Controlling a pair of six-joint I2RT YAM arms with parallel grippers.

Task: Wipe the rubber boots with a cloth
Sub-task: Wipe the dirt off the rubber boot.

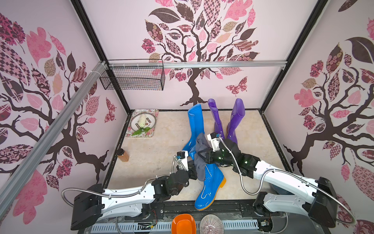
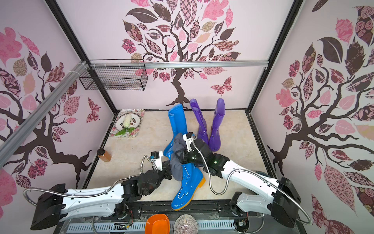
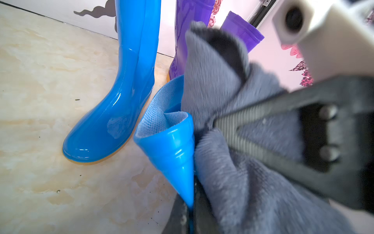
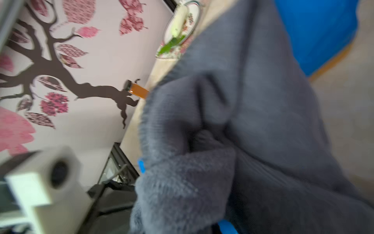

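Observation:
A bright blue rubber boot (image 1: 210, 188) (image 2: 187, 190) lies tipped toward the front edge, orange sole to the right. My left gripper (image 1: 191, 172) (image 3: 191, 222) is shut on the folded rim of its shaft (image 3: 172, 141). The dark grey cloth (image 1: 200, 162) (image 2: 176, 168) (image 3: 222, 81) (image 4: 242, 121) drapes over that shaft. My right gripper (image 1: 200, 153) (image 3: 216, 125) is shut on the cloth from the right; in the right wrist view the cloth hides its jaws. Behind them a second blue boot (image 1: 195, 123) (image 3: 121, 91) stands upright. Two purple boots (image 1: 217, 119) (image 1: 235, 121) stand at the back right.
A floral tray (image 1: 154, 113) holding a plate with a white vegetable lies at the back left. An amber jar (image 1: 123, 155) stands by the left wall, and a wire basket (image 1: 133, 79) hangs above. An orange bowl (image 1: 183, 223) and a ribbed plate (image 1: 211, 223) sit at the front edge.

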